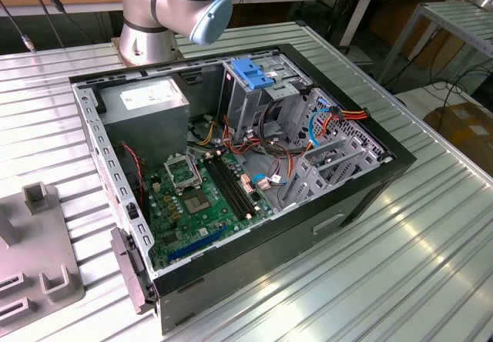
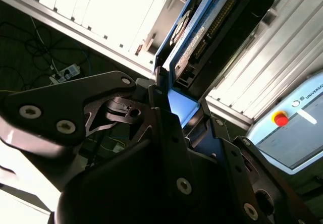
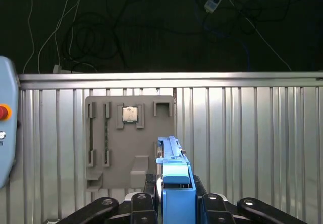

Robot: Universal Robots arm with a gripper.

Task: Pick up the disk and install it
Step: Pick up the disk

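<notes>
Tool (image 3: 175,206) around disk (image 3: 171,158), grey fixture (image 3: 118,151) beyond

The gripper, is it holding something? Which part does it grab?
Yes: the gripper holds the disk, clamped at one end on its blue frame.

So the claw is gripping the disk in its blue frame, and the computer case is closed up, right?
Not quite. The claw does grip the disk, but the exterior view shows the computer case open, its motherboard exposed.
</notes>
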